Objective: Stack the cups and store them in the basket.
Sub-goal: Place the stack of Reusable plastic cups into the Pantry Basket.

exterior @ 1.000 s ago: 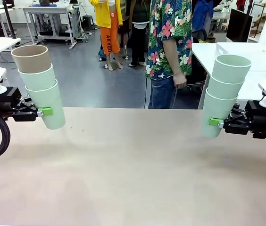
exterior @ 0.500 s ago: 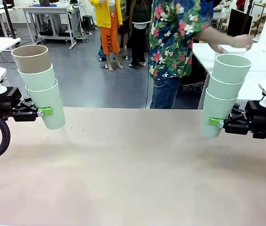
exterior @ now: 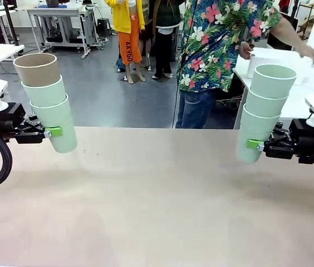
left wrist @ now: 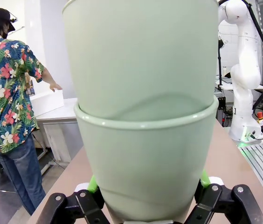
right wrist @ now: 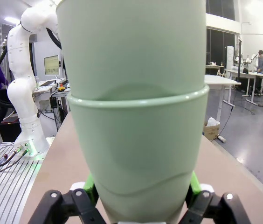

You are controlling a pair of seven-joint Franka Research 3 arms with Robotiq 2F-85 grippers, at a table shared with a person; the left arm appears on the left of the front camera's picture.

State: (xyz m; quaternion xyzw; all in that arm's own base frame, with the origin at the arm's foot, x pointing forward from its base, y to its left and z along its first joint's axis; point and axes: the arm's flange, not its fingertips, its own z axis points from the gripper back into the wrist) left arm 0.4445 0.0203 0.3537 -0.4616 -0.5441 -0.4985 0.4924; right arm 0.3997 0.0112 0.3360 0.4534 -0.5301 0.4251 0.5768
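Green-padded jaws clench the left stack (exterior: 51, 111) and right stack (exterior: 260, 119) (nine, three o'clock); the person (exterior: 218, 44) has turned to the basket (exterior: 274, 55) at one o'clock: storing nears.

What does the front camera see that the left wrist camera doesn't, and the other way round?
Front view: the tan-brown cup topping the left stack, and the right gripper clamping three stacked green cups. Left wrist view: the right arm, tall and white on its base, beside a ribbed metal plate. Both: the left stack's green part, the left gripper and the person in a flowered shirt reaching sideways.
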